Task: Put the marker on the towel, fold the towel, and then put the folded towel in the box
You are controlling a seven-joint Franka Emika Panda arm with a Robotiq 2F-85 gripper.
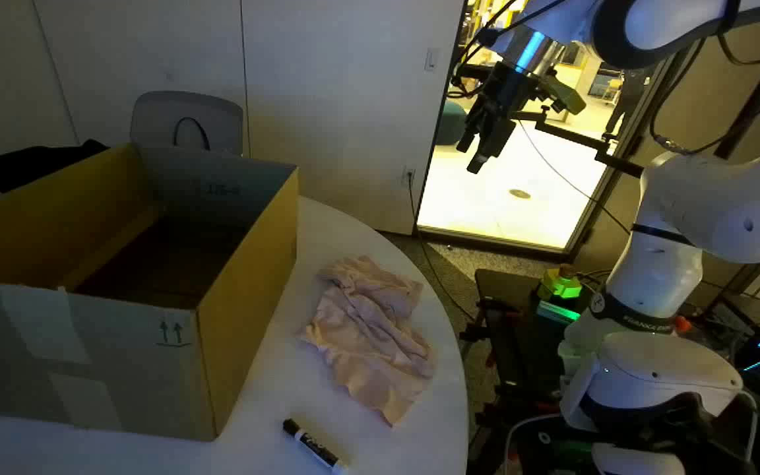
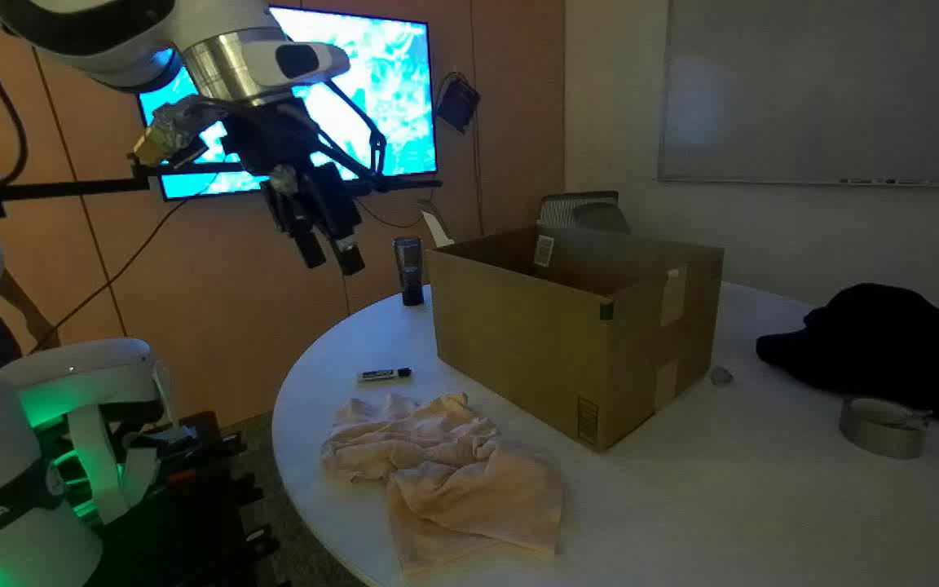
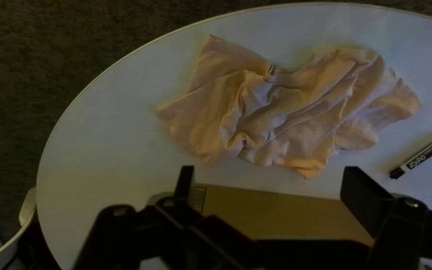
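Cardboard box (image 1: 136, 376) at far left in an exterior view, upright on a white table (image 1: 413, 435) with a rounded edge; 2 black up-arrows and pale tape strips on its near side. Grey chair back (image 1: 189, 105) behind it, pale wall (image 1: 340, 99) after that. Marker (image 1: 317, 452) lies on the bare tabletop, black cap, label reading EXPO in the wrist view; near the towel (image 1: 370, 336), apart from it. Towel is pinkish-beige, rumpled, creased all over, just in from the table's edge, near the box. Next right, gripper (image 1: 470, 154) hangs in the air, 2 fingers spread wide, in front of a bright glass panel or doorway (image 1: 505, 204), cannot tell which. White robot arm (image 1: 667, 260) fills the right side.

Again in an exterior view, left to right: brown panelled wall (image 2: 217, 326), blue-lit screen (image 2: 372, 90), dark bottle-like container (image 2: 410, 269) standing by the table edge, whiteboard (image 2: 828, 90), black fabric (image 2: 877, 342) heaped on the table, grey tape roll (image 2: 883, 440) just in front. Room lighting dim.

Wrist view: dark carpet (image 3: 32, 56) left, then curved table rim, towel mid-view, box wall low between the fingers, marker far right, cap end lower left.
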